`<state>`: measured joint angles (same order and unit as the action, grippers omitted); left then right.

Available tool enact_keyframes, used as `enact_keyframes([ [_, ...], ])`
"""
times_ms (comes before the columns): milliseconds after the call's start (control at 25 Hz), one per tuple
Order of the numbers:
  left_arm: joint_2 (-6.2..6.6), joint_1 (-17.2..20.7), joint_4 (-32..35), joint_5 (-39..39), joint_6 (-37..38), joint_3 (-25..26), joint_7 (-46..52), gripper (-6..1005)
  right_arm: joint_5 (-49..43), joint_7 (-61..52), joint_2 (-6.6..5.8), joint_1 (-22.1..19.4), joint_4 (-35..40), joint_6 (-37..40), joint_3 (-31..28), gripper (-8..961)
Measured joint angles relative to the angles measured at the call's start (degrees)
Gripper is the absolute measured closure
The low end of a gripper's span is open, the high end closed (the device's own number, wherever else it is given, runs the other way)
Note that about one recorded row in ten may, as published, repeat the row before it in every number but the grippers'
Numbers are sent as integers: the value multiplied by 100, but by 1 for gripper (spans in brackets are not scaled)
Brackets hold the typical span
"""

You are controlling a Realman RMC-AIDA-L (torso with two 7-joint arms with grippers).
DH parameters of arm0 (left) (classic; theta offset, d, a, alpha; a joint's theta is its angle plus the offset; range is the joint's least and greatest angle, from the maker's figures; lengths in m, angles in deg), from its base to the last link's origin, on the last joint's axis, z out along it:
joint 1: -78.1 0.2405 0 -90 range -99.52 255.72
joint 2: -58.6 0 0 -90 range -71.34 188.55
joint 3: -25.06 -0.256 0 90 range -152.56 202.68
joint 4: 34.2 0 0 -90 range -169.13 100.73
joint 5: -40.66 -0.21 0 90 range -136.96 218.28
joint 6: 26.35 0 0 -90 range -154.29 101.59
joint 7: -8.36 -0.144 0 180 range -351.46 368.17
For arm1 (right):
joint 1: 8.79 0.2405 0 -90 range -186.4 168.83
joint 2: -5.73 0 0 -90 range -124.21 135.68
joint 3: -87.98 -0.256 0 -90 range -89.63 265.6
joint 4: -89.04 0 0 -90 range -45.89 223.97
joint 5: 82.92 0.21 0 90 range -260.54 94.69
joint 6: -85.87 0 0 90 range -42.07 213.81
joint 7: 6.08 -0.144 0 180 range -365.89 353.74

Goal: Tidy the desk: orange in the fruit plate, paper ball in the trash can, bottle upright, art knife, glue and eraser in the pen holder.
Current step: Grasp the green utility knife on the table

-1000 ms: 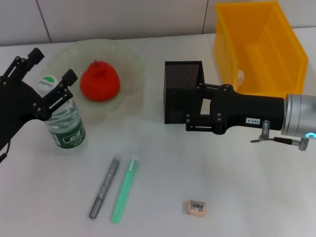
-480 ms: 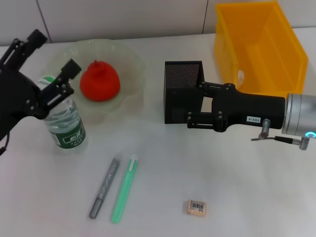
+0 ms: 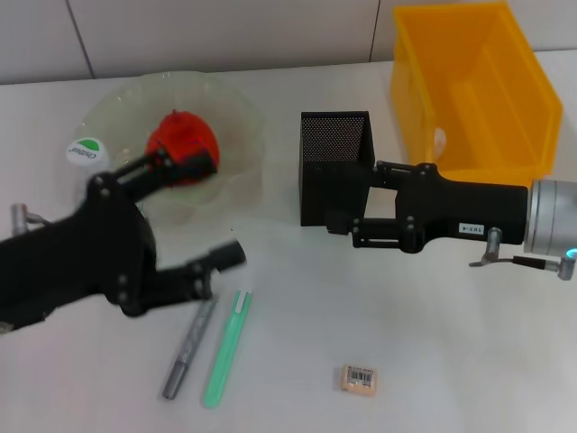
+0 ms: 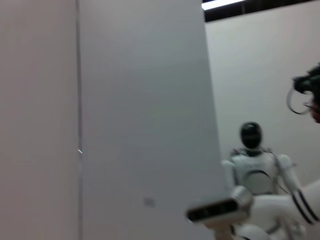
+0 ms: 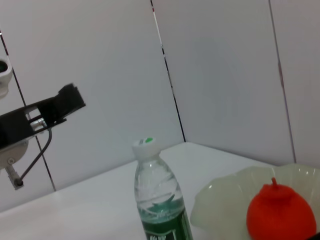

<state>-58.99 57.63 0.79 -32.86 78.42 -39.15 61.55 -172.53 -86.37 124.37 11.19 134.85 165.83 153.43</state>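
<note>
One orange (image 3: 180, 146), one upright bottle (image 5: 157, 200), one eraser (image 3: 359, 378).

left gripper (image 3: 206, 209): spread wide, arm raised above table | right gripper (image 3: 341, 224): arm reaching leftward

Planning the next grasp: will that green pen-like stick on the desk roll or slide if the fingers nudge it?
The green stick is long and slim and lies flat on the smooth white desk, so a sideways nudge may well slide or spin it. It looks slightly flattened, so it probably won't roll far. The grey pen lies close alongside and could get bumped.
</note>
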Motion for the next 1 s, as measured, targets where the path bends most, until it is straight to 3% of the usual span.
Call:
enact_keyframes([
  [200, -30, -35, 357, -936, -61, 75, 767, 152, -534, 36, -36, -81, 225, 48, 2, 187],
  [440, 12, 45, 361, -1230, -305, 101, 1214, 152, -710, 526, 30, -412, 614, 502, -238, 187],
  [760, -12, 138, 295, -1258, -777, 129, 1437, 153, -1050, 744, -33, -765, 766, 1523, -1166, 187],
  [1000, -33, 211, 295, -1269, -854, 110, 1422, 153, -1400, 808, -14, -1092, 1074, 2245, -1880, 187],
])
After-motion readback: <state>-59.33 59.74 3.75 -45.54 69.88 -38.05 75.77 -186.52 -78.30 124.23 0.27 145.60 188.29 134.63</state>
